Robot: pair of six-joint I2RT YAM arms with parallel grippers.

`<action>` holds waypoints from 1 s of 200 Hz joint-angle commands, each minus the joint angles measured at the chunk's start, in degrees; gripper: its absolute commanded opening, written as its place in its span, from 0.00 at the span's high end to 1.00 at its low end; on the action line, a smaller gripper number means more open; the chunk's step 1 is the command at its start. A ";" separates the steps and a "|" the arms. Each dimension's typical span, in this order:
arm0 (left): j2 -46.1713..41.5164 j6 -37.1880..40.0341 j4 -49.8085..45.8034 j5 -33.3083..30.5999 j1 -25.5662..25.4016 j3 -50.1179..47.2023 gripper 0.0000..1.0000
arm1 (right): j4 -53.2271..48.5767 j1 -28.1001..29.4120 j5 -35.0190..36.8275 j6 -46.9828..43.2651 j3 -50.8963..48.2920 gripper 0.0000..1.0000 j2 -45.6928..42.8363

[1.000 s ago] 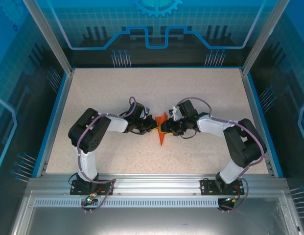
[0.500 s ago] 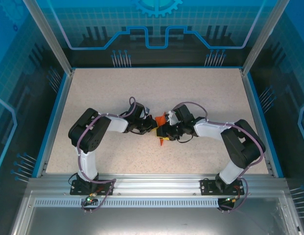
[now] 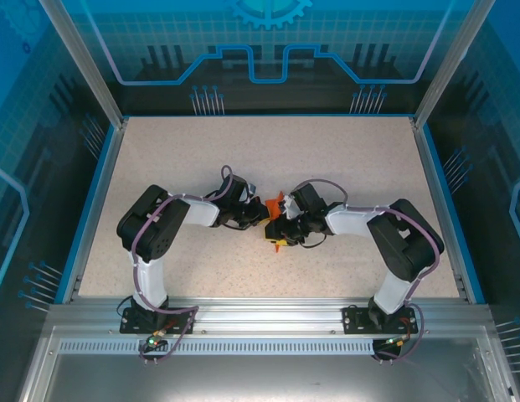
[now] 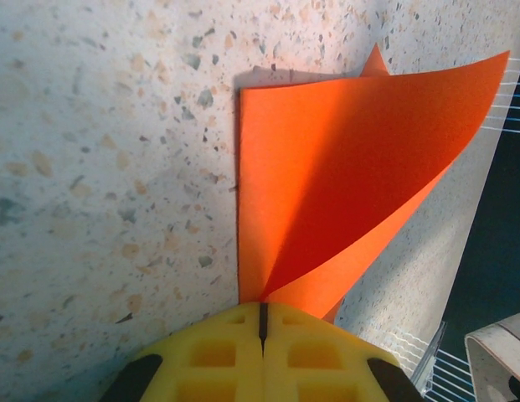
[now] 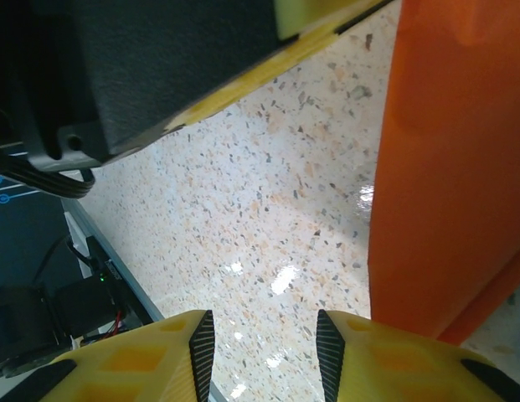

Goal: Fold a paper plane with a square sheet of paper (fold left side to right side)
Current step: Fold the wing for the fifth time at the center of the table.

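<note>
1. The square sheet of paper, partly folded, lies on the counter, reaching right up to the left fingers. One flap stands raised off the surface.
2. The left fingers are closed, pinching one end of the sheet.
3. The right fingers, just across the sheet from the left fingers, stand apart with bare counter between them and grip nothing. The sheet passes outside one of them.
4. Change: over the last second the right arm has advanced toward the left fingers and now covers most of the sheet from above. The left arm has not moved.
5. We judge that the right fingers are pushing the flap across. The crease is not yet pressed flat.
</note>
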 commanded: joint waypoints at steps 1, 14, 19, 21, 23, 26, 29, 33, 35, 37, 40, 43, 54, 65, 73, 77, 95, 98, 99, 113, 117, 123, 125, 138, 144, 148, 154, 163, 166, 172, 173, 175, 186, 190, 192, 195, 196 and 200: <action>0.05 2.46 -6.58 -4.51 0.58 0.20 1.00 | -1.35 1.33 1.24 0.04 1.22 0.60 1.37; 0.09 2.66 -6.91 -4.73 0.63 0.37 1.00 | -1.75 1.36 1.42 0.00 1.29 0.60 1.54; 0.11 2.74 -6.97 -4.79 0.72 0.37 1.00 | -1.91 1.35 1.50 -0.07 1.38 0.60 1.60; 0.13 2.70 -6.96 -4.84 0.69 0.36 1.00 | -1.92 1.29 1.50 -0.08 1.33 0.60 1.56; 0.14 2.74 -6.96 -4.81 0.67 0.34 1.00 | -1.93 1.34 1.50 -0.07 1.38 0.60 1.66; 0.14 2.75 -6.96 -4.86 0.73 0.33 1.00 | -1.89 1.35 1.43 -0.09 1.46 0.60 1.71; 0.14 2.75 -7.00 -4.88 0.79 0.42 1.00 | -1.86 1.38 1.45 -0.08 1.53 0.60 1.77; 0.22 2.75 -6.97 -4.89 0.83 0.43 1.00 | -1.92 1.40 1.35 -0.02 1.57 0.60 1.81; 0.22 2.75 -6.96 -4.91 0.83 0.42 1.00 | -1.93 1.45 1.33 -0.14 1.62 0.60 1.83; 0.23 2.75 -6.96 -4.89 0.88 0.42 1.00 | -1.99 1.45 1.37 -0.08 1.65 0.60 1.88; 0.23 2.75 -6.96 -4.88 0.89 0.42 1.00 | -2.04 1.44 1.34 -0.09 1.71 0.60 1.90; 0.23 2.81 -6.96 -4.88 0.92 0.42 1.00 | -2.02 1.52 1.34 -0.09 1.68 0.60 1.95; 0.30 2.83 -7.04 -5.04 1.04 0.51 1.00 | -2.15 1.61 1.46 -0.09 1.92 0.60 2.06; 0.40 2.91 -7.09 -5.13 1.10 0.57 1.00 | -2.32 1.63 1.51 -0.09 2.09 0.60 2.13; 0.40 2.97 -7.14 -5.15 1.18 0.65 1.00 | -2.49 1.71 1.71 -0.02 2.19 0.60 2.24; 0.48 3.01 -7.13 -5.25 1.29 0.69 1.00 | -2.58 1.71 1.76 -0.05 2.23 0.60 2.23; 0.71 3.16 -7.37 -5.24 1.45 0.92 1.00 | -3.08 1.88 2.02 0.07 2.45 0.60 2.45; 0.75 3.23 -7.44 -5.23 1.47 1.03 1.00 | -3.15 1.88 2.10 0.09 2.45 0.60 2.54; 0.79 3.25 -7.42 -5.19 1.50 1.07 1.00 | -3.20 1.88 2.11 0.09 2.45 0.60 2.57; 1.15 3.26 -7.48 -5.09 1.46 1.34 1.00 | -3.86 2.00 2.48 0.06 2.67 0.59 2.83; 1.26 3.27 -7.49 -5.07 1.49 1.38 1.00 | -4.06 2.05 2.47 0.09 2.78 0.59 2.93; 1.36 3.27 -7.51 -5.12 1.46 1.42 1.00 | -4.33 2.13 2.58 0.04 2.89 0.59 3.18; 1.43 3.27 -7.49 -5.14 1.45 1.44 1.00 | -4.33 2.14 2.61 0.03 2.96 0.59 3.25; 1.61 3.33 -7.48 -5.31 1.59 1.47 1.00 | -4.94 2.28 2.95 0.07 3.07 0.59 3.54; 1.64 3.36 -7.57 -5.49 1.55 1.47 1.00 | -5.42 2.33 3.22 0.09 3.25 0.59 3.58; 1.68 3.33 -7.65 -5.59 1.61 1.47 1.00 | -5.79 2.40 3.41 0.09 3.25 0.59 3.74; 1.76 3.36 -7.71 -5.59 1.67 1.49 1.00 | -6.32 2.55 3.67 0.09 3.33 0.59 3.83; 1.87 3.40 -7.81 -5.83 1.71 1.53 1.00 | -6.88 2.50 4.00 0.00 3.37 0.59 4.07; 1.89 3.40 -7.83 -5.85 1.79 1.56 1.00 | -7.02 2.57 4.11 -0.04 3.34 0.59 4.16; 2.06 3.51 -7.84 -5.85 1.87 1.63 1.00 | -7.35 2.65 4.33 0.00 3.33 0.59 4.27; 2.06 3.48 -7.92 -5.85 1.88 1.68 1.00 | -7.36 2.66 4.37 0.00 3.33 0.59 4.27; 2.14 3.48 -7.92 -5.87 1.88 1.66 1.00 | -7.48 2.67 4.44 -0.02 3.33 0.59 4.32; 2.40 3.58 -7.92 -5.85 1.97 1.74 1.00 | -7.67 2.80 4.71 0.08 3.16 0.59 4.69; 2.42 3.62 -7.95 -5.93 1.98 1.86 1.00 | -7.72 2.85 4.82 0.16 3.04 0.59 4.80; 2.49 3.62 -7.97 -5.93 2.00 1.90 1.00 | -7.77 2.85 4.93 0.22 3.06 0.59 4.87; 2.57 3.65 -8.01 -5.94 1.99 1.91 1.00 | -7.85 2.85 4.97 0.25 3.00 0.59 5.07; 2.59 3.68 -8.01 -5.94 2.02 1.91 1.00 | -7.92 2.85 5.00 0.30 3.04 0.59 5.11; 2.67 3.71 -8.08 -6.00 1.99 1.91 1.00 | -8.10 2.90 5.10 0.41 3.07 0.59 5.22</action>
